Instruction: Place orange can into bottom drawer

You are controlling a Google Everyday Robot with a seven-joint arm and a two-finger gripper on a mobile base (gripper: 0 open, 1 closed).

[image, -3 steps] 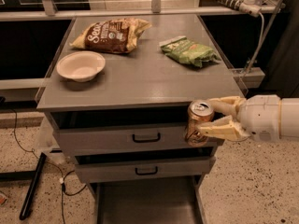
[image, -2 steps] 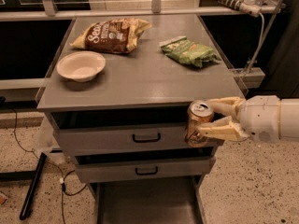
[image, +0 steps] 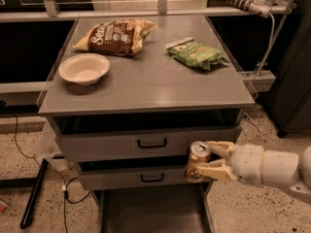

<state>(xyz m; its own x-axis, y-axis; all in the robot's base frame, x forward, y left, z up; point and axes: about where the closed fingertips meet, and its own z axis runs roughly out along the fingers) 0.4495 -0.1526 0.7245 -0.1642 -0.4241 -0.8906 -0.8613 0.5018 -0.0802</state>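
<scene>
Though dim all round, mostly grey sheet metal here: boxy table (image: pixel 146 89) with a flat matte top and squared edges. Below the front edge, lowest of the lot, the bottom drawer (image: pixel 150 210), pulled out as a wide shallow tray with a flat floor and thin side walls. Above that, two more grey drawers (image: pixel 116 143) stacked under the front edge, each with a slim black handle and a dark gap over its front.

Coming in from the right, past the front right corner: smooth, rounded white arm (image: pixel 272 168), chunky plastic-looking shell.

On the speckled floor (image: pixel 243 212) off the front left corner, a black pole (image: pixel 33 193) lying at a slant, thin cable beside it.

Up top, the green bag well apart from the other two:
- crinkly brown chip bag (image: pixel 116 37) toward the back edge, left of centre
- puffy green chip bag (image: pixel 197 54) toward the back right corner
- round cream bowl (image: pixel 84 69) near the left edge, shallow and smooth

Just below the front right corner, the gripper (image: pixel 201 158), tan fingers clamped on the orange can (image: pixel 196 154), one up near the rim, the other low on the body. Small mottled orange-brown metal cylinder, silver top, roughly upright, held in front of the right ends of the two handled drawers and, in the picture, above the right side of the open tray. Not in the tray, not touching it.
</scene>
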